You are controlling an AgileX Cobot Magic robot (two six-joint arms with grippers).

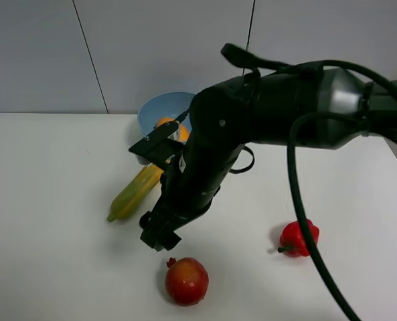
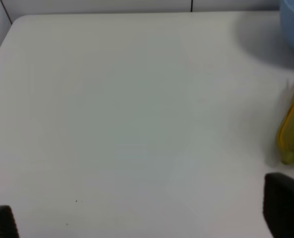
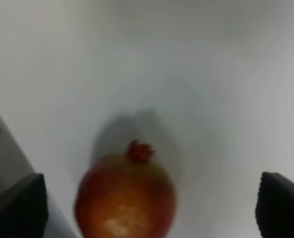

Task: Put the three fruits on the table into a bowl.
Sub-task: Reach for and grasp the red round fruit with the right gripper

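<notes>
Two pincers: right pincer and left pincer both spread wide, empty.
Pomegranate: on the counter, just beside the right pincer.
Corn cob: lying on the counter beside the light-blue bowl.
Mango: inside the light-blue bowl, partly hidden by the arm.
Red bell pepper: well apart, toward the right.

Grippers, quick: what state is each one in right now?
Left gripper: open, holding nothing.
Right gripper: open, empty, close to the pomegranate but not gripping it.

White table: pomegranate, pepper, corn, bowl
</notes>
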